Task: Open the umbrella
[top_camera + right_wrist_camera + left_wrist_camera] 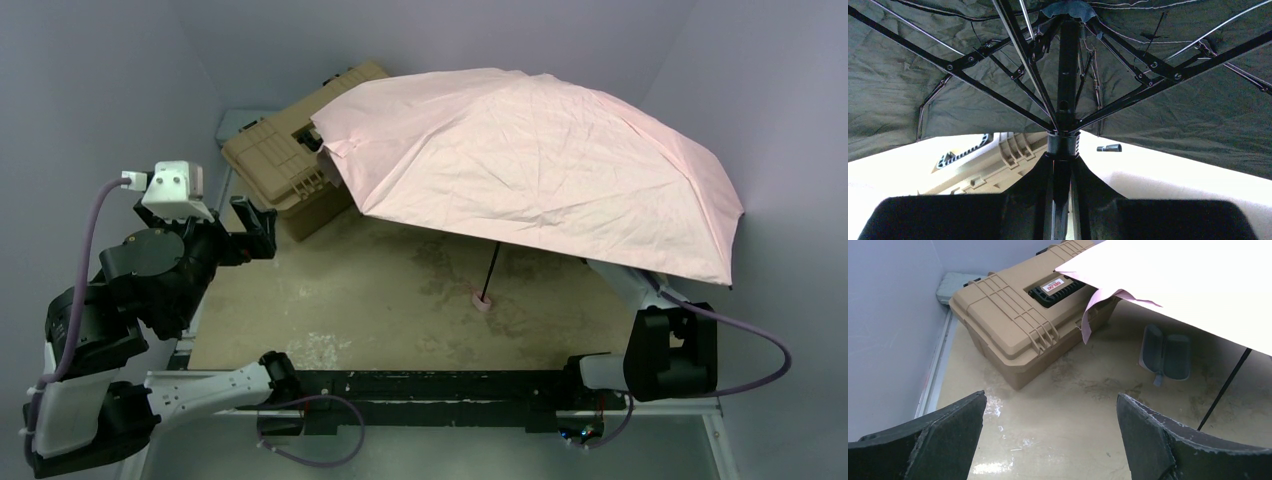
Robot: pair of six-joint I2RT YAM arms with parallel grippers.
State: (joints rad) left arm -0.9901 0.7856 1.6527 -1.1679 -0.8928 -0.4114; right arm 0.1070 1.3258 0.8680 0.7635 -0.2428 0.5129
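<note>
Under the canopy, the right gripper point(1060, 167) was clamped on the thin black shaft point(1068, 75), its fingers meeting just below the runner point(1063, 143) where the ribs fan out. From above, the umbrella point(540, 160) covered the table point(330, 300) from about twelve round to three o'clock. Its pale pink fabric was spread wide, and its small pink handle point(484, 300) rested on the surface near the middle. The left gripper point(1050, 440) hung at nine o'clock with its fingers apart and nothing between them.

The canopy looked fully stretched, so the step in hand was probably seating the runner on its catch. That calls for a push straight along the shaft, with the handle kept planted and no sideways lean that could bend the thin rod. The grip should slacken only once the runner holds on its own. At ten o'clock the canopy's edge and its loose strap point(1089, 315) overlay the tan toolbox point(1013, 325), so any tilt that way might snag.

The toolbox lid was down and its contents were hidden. A small grey case point(1165, 355) lay opened flat under the canopy, with nothing visible in either half.
</note>
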